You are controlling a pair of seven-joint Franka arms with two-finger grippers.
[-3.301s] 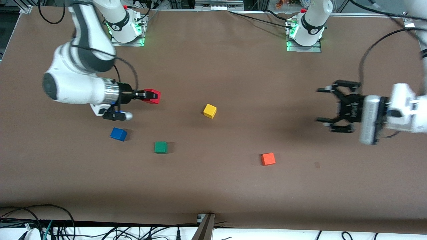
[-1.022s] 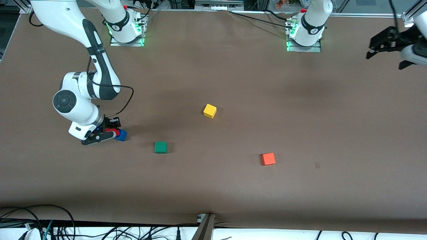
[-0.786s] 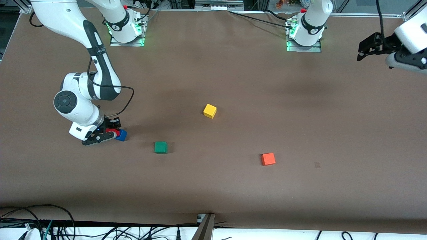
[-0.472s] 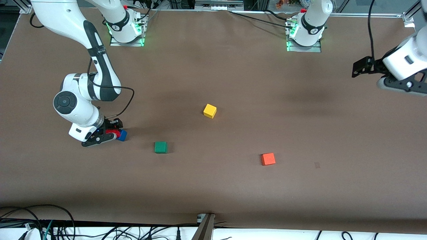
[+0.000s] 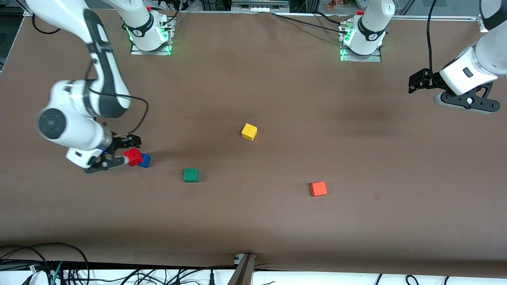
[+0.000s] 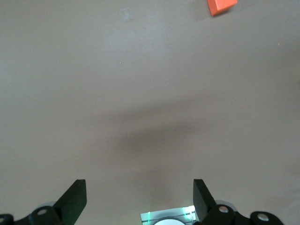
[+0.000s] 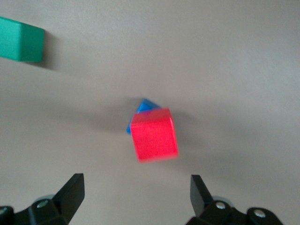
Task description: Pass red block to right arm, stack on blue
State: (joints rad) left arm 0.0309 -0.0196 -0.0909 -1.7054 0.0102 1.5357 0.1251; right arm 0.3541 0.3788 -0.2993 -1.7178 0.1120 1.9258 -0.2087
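- Whereas a second ago the right end effector (image 5: 126,150) was clenched on the red block (image 5: 133,157) low over the blue block (image 5: 145,160), its fingers are now spread apart and it has lifted away, with nothing in its grip.
- The red block now sits on top of the blue block, turned at an angle to it so that a blue corner pokes out from under it, as the right wrist view shows (image 7: 154,134).
- The left end effector (image 5: 418,81), released and empty with its fingers wide apart, has drifted lower since a second ago; it hangs over the brown surface (image 5: 277,221) well apart from the blue block, toward the left arm's end.
- The green cube (image 5: 190,174) lies near the blue block, a little nearer the front camera; the yellow cube (image 5: 249,131) lies farther from the blue block toward the left arm's end; the orange cube (image 5: 318,189) is well apart from it, the same way. None of them has moved.
- All the cubes are small, solid-coloured, sharp-edged and matt; the surface is a flat, dull brown sheet.
- The right end effector is slim and black on a shiny silver wrist; the left one is a wide black claw.
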